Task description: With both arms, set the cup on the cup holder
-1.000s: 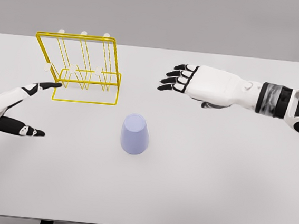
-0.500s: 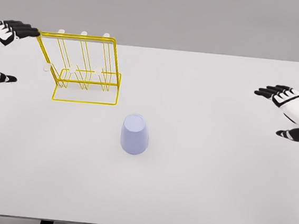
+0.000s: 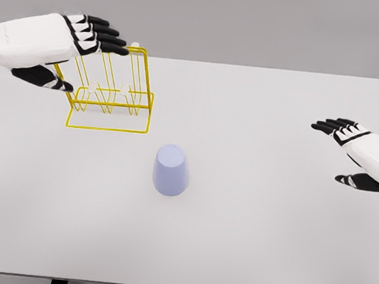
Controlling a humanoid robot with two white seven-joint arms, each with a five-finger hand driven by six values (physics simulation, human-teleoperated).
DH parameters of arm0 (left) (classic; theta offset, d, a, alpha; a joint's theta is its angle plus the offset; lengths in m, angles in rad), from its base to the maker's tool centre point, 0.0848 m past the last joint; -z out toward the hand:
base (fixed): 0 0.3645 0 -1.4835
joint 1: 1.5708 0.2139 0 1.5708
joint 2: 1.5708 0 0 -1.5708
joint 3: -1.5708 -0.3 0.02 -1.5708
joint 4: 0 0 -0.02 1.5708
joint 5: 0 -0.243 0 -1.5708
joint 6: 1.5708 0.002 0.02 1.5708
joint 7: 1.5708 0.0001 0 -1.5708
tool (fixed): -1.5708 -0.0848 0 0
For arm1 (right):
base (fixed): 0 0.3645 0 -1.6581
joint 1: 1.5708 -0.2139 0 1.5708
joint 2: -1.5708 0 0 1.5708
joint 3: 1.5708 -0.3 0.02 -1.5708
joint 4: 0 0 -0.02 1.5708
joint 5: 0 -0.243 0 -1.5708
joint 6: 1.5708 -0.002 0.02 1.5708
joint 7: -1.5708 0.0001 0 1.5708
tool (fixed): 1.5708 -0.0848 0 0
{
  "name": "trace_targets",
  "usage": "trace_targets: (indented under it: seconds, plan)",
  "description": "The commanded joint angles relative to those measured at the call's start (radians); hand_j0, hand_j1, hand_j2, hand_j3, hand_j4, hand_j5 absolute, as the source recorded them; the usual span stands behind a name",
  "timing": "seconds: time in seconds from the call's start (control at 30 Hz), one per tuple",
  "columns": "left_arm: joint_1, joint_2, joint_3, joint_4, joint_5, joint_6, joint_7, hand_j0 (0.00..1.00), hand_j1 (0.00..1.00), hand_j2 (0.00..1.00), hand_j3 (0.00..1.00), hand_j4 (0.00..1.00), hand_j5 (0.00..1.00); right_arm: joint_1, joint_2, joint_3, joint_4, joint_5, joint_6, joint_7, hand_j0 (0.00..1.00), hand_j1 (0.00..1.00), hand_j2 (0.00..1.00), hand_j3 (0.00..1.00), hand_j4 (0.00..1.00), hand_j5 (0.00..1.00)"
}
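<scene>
A pale lilac cup [image 3: 171, 171] stands upside down on the white table [image 3: 247, 241], near its middle. The yellow wire cup holder [image 3: 111, 93], with white-tipped pegs, stands behind it to the left. My left hand [image 3: 84, 54] hovers over the holder's top left corner, fingers stretched out to the right, thumb below, holding nothing. Its palm hides part of the holder's top bar. My right hand [image 3: 340, 150] floats above the table's right side, far from the cup, fingers spread and empty.
My left hand has swung in from the left edge and now reaches over the holder's top. The right hand barely shifted. The cup and holder have not moved.
</scene>
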Motion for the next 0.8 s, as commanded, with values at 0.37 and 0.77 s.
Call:
trace_targets:
  seconds: [0.37, 0.77]
  plan:
    - [-0.315, -0.109, -0.536, 0.000, 0.180, 0.000, -0.172, 1.00, 1.00, 1.00, 1.00, 1.00, 1.00, 0.040, -0.006, -0.004, -0.008, -0.005, 0.003, -0.001, 1.00, 1.00, 1.00, 1.00, 1.00, 1.00]
    - [-0.525, -0.270, -0.754, 0.132, 0.207, 0.000, -0.174, 1.00, 1.00, 1.00, 1.00, 1.00, 1.00, 0.054, -0.005, -0.002, -0.010, -0.005, 0.003, -0.001, 1.00, 1.00, 1.00, 1.00, 1.00, 1.00]
